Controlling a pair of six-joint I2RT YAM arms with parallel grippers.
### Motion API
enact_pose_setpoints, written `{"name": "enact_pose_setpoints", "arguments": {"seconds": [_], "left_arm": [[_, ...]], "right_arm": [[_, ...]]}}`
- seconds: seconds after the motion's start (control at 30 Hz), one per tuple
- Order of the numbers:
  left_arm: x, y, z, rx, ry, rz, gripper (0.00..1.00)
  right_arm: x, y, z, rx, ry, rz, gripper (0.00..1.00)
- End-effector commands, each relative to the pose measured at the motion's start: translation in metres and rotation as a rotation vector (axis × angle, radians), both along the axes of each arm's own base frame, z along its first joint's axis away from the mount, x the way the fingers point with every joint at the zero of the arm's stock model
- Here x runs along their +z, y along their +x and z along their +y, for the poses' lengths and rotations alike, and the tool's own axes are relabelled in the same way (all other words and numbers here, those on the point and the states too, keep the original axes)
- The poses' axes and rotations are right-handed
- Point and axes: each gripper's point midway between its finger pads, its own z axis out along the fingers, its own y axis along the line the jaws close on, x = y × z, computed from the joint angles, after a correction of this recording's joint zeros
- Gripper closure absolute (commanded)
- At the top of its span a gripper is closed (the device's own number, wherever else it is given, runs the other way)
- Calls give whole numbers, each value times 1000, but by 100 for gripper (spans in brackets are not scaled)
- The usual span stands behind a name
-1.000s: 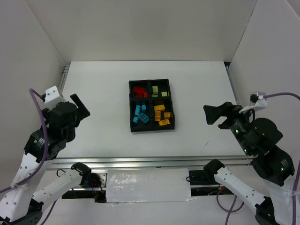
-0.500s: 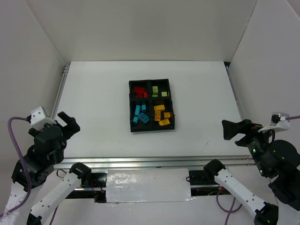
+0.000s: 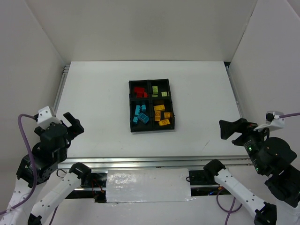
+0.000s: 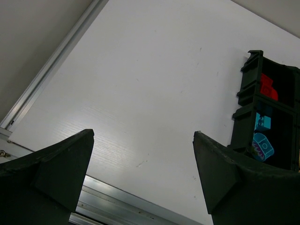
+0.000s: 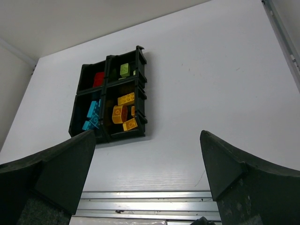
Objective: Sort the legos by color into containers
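Standing mid-way on the white table (image 3: 103, 103), walled in by pale panels (image 3: 140, 28), the black tray (image 3: 130, 110) holds the legos (image 3: 159, 108), one colour per compartment. The left gripper (image 3: 74, 123) and right gripper (image 3: 227, 130) hover by the front rail (image 3: 150, 162), jaws apart.

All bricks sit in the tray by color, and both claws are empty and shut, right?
Not shut: the left gripper and right gripper are open, as their wrist views show. They are empty, and the bricks sit by color in the tray.
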Motion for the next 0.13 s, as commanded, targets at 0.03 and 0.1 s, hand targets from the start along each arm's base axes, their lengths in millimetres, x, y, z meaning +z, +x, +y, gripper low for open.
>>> {"name": "enact_pose_setpoints", "arguments": {"seconds": [0.03, 0.1], "left_arm": [[6, 6, -3, -6, -4, -26, 0], [6, 7, -3, -10, -4, -30, 1]], "right_arm": [[7, 6, 3, -9, 23, -18, 0], [9, 6, 3, -9, 29, -26, 0]]}}
